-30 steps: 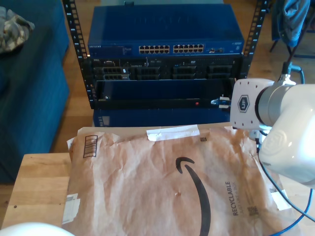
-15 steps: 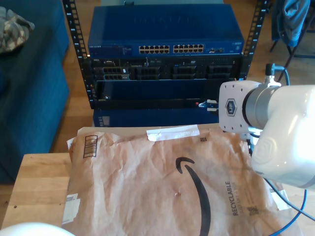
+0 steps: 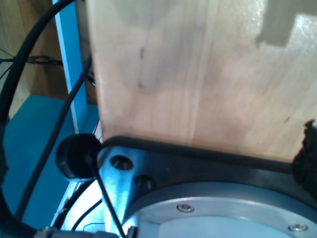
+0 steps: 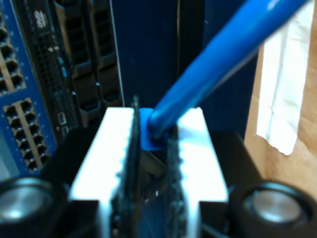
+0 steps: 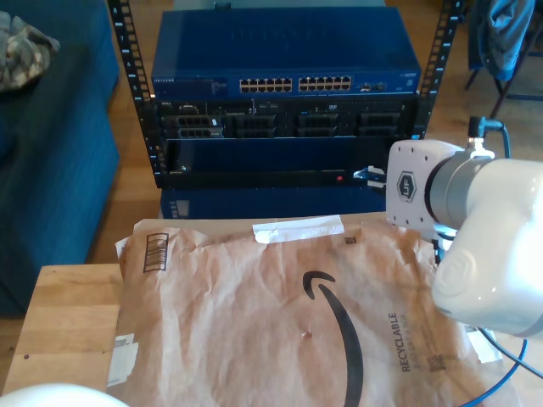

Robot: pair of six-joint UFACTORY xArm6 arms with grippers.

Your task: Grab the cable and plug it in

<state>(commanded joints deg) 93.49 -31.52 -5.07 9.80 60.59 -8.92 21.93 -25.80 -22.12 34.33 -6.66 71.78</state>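
Listing from the exterior view's left: a blue sofa (image 5: pixel 51 161) with a camouflage cloth (image 5: pixel 24 52) on top; a wooden desk (image 5: pixel 64 326) covered mostly by a brown paper mailer (image 5: pixel 280 314) bearing a barcode label (image 5: pixel 156 251), a strip of white tape (image 5: pixel 299 228) and a black arrow mark (image 5: pixel 335 318). Behind the desk, a rack (image 5: pixel 284 102) holding a blue network switch (image 5: pixel 284 59) with a row of ports (image 5: pixel 294 84), with black units (image 5: pixel 284 123) below it. At the exterior view's right, a white arm (image 5: pixel 475 237), its small fingers (image 5: pixel 372 174) reaching toward the rack's lower black panel just beside a red light (image 5: pixel 340 178). My second gripper (image 4: pixel 151 148) has its white toothed fingers (image 4: pixel 111 148) pinching the blue cable (image 4: pixel 218 54) close to its end, the cable running up and away from the fingers, with switch ports (image 4: pixel 22 124) and the taped mailer edge (image 4: pixel 285 94) nearby. More of the cable (image 5: pixel 501 386) trails at the exterior view's lower right corner. First wrist view: wood surface (image 3: pixel 198 74), black hoses (image 3: pixel 44 99), metal base plate (image 3: pixel 213 213); my first gripper's fingers cannot be judged.
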